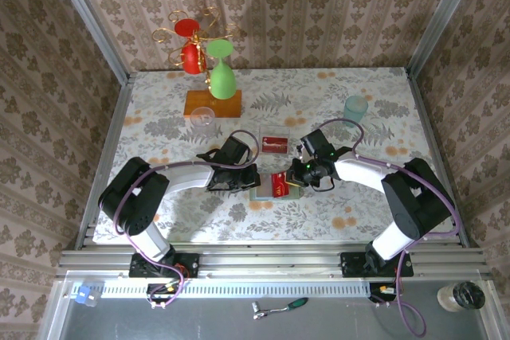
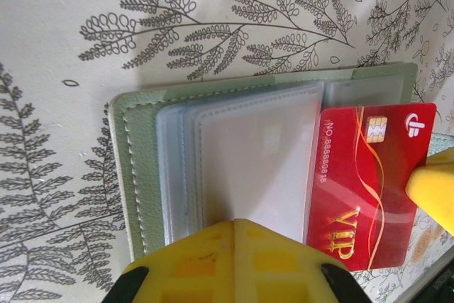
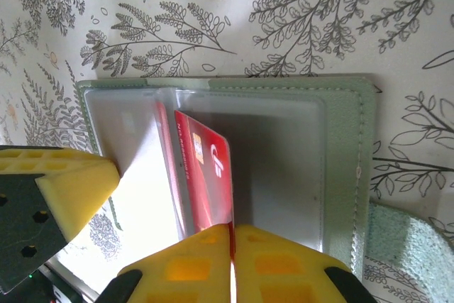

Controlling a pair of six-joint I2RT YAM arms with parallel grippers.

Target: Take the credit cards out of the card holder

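Pale sage-green bifold card holder lies open at centre of floral-print table. Right gripper is closed, pinching red plastic credit card partly out of clear plastic sleeves. Left gripper is fully closed, tips on sleeves.

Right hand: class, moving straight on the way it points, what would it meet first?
Shut on the red card, the right hand would probably meet the clear sleeves of the card holder first; depth is unclear.
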